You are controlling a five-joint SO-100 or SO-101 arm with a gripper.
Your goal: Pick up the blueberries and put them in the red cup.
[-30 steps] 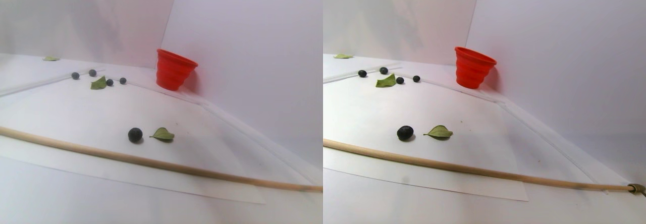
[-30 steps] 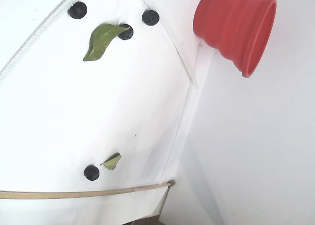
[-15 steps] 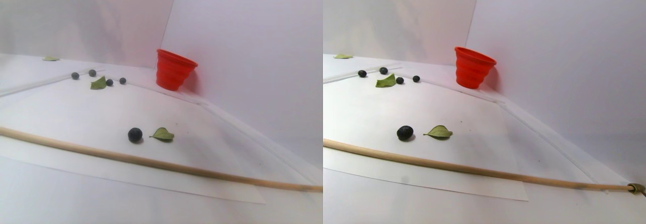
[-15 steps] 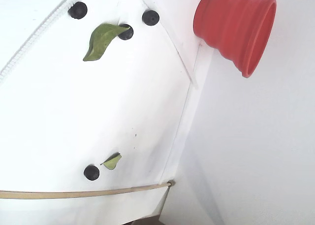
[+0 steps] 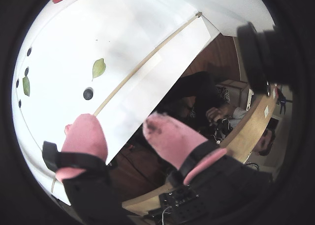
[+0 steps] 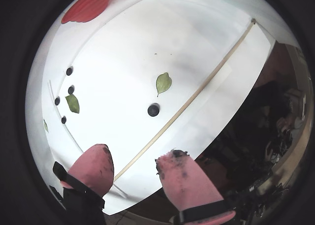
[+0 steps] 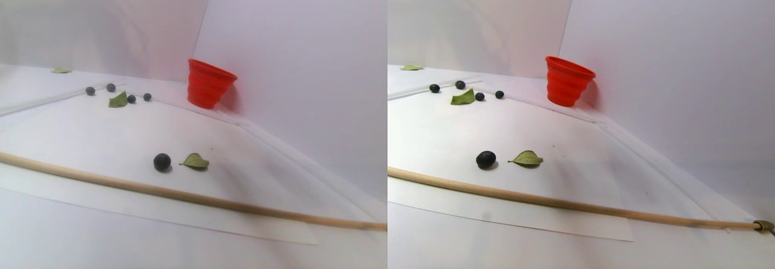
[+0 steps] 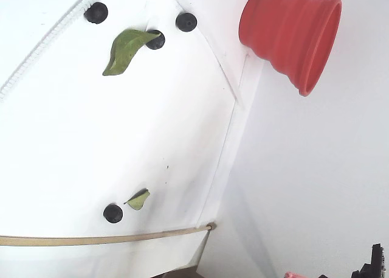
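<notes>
Five blueberries outside red cup (interior unseen), pincer agape, empty.

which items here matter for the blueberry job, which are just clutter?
For the job:
- blueberries, five loose on the sheet
- red cup, upright
- gripper, open, empty

Just lying about:
- green leaves
- wooden stick
- white sheet

Plain white walls, white tabletop
</notes>
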